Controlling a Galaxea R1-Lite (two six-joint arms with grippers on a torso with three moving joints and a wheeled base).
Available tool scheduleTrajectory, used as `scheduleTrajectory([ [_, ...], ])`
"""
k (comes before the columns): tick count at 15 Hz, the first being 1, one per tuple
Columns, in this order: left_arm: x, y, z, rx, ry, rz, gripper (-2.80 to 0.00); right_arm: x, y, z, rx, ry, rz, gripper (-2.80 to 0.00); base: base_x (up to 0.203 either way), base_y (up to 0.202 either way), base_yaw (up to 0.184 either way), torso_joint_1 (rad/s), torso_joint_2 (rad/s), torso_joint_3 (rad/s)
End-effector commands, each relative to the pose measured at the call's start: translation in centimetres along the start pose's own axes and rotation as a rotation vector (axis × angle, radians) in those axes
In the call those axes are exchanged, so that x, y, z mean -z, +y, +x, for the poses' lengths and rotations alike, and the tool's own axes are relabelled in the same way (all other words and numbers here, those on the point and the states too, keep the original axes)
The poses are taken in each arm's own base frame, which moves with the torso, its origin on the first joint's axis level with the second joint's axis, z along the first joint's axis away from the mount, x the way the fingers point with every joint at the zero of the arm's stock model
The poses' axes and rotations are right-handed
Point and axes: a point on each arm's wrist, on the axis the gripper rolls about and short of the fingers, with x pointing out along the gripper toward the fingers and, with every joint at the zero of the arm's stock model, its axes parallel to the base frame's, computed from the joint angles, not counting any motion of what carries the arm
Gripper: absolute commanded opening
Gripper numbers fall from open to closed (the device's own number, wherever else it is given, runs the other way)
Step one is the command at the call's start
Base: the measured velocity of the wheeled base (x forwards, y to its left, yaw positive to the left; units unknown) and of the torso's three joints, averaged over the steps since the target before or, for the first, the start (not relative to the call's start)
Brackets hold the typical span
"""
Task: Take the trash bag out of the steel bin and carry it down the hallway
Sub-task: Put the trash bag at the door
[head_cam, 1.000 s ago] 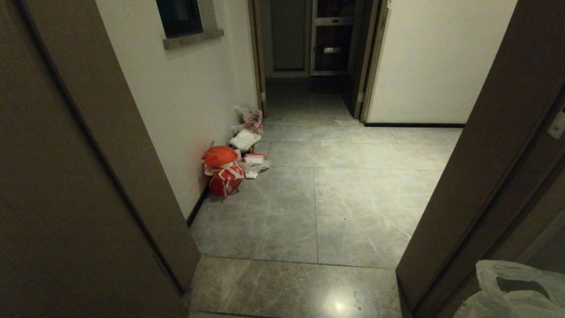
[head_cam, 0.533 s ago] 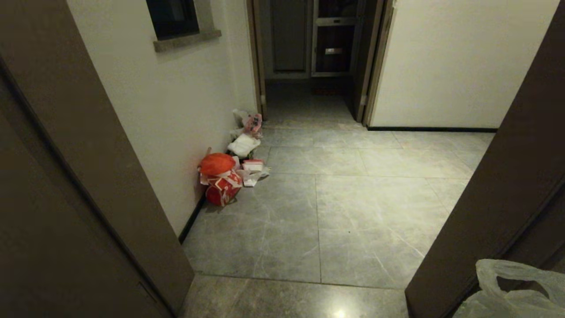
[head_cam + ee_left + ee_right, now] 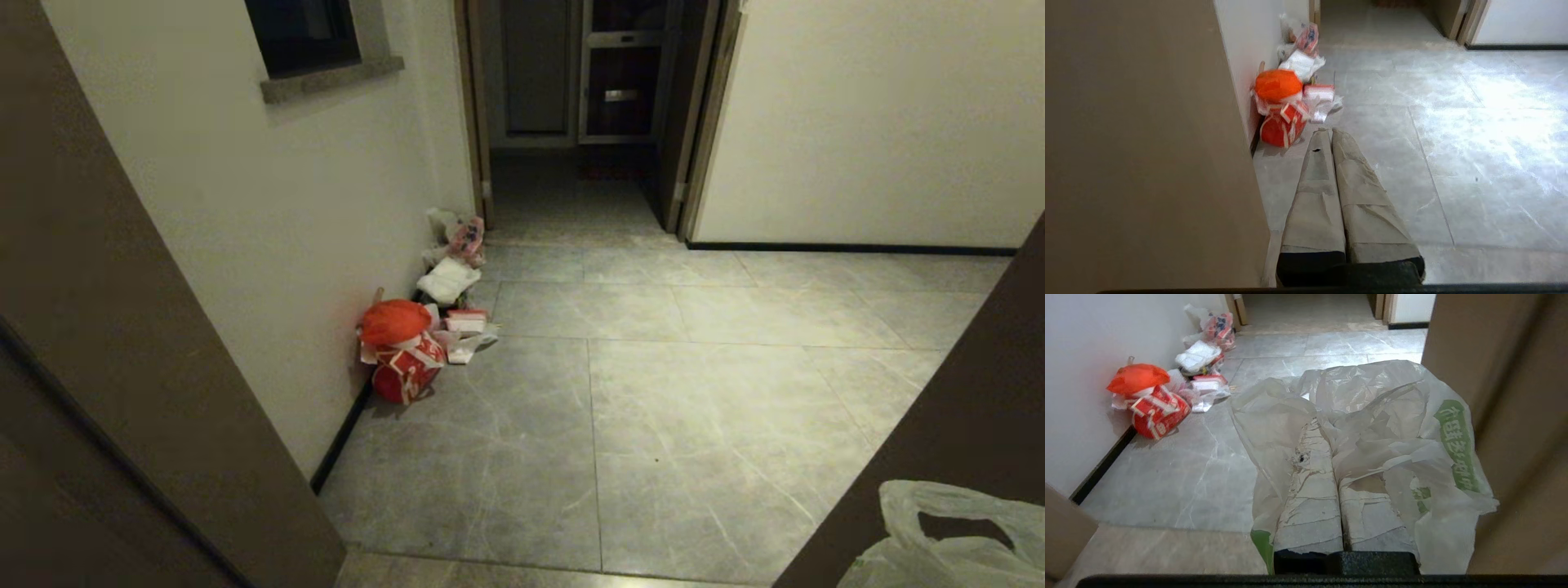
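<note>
Both grippers are pointing along the hallway; the right gripper is clenching the trash bag, its green printed characters showing but unreadable; the left gripper is pressed together, empty; orange-red bag is leaning beside the wall.

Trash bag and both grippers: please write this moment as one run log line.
phase: carrying | right gripper: shut on trash bag | left gripper: shut, empty | ahead: hallway | orange-red bag by left wall
</note>
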Motion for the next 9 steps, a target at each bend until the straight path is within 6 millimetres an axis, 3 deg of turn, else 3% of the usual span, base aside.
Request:
scheduleTrajectory([
  [1,0.02,0.00,0.01,0.000,0.002,-0.001,-2.80,-0.01,0.00,0.01,0.001,0.000,0.000,-2.80,0.194,0.000,0.000,0.003,0.00,0.002],
  [9,0.03,0.00,0.02,0.000,0.002,-0.001,-2.80,-0.01,0.00,0.01,0.001,0.000,0.000,-2.80,0.189,0.000,0.000,0.001,0.00,0.004],
])
